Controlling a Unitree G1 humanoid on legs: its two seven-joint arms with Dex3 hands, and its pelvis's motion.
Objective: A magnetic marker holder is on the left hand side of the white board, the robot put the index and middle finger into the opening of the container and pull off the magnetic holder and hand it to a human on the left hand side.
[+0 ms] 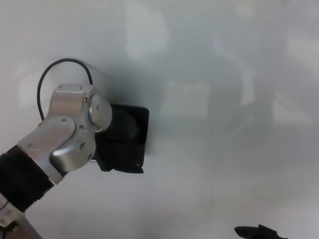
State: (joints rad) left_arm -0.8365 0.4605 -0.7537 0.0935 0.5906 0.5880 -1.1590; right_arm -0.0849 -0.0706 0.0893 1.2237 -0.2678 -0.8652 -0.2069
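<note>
The black magnetic marker holder (135, 149) is at the left of the whiteboard (224, 74), with its lower edge covered by my left hand. My left hand (121, 130) reaches over the holder from the left, behind the silver wrist (72, 129). Its fingertips show over the holder's lower edge. Only a black tip of my right hand (259, 232) shows at the bottom edge, far from the holder.
A black cable (60, 67) loops above the left wrist. The whiteboard fills the view and carries faint reflections. A strip of brown surface (10, 234) shows at the bottom left corner.
</note>
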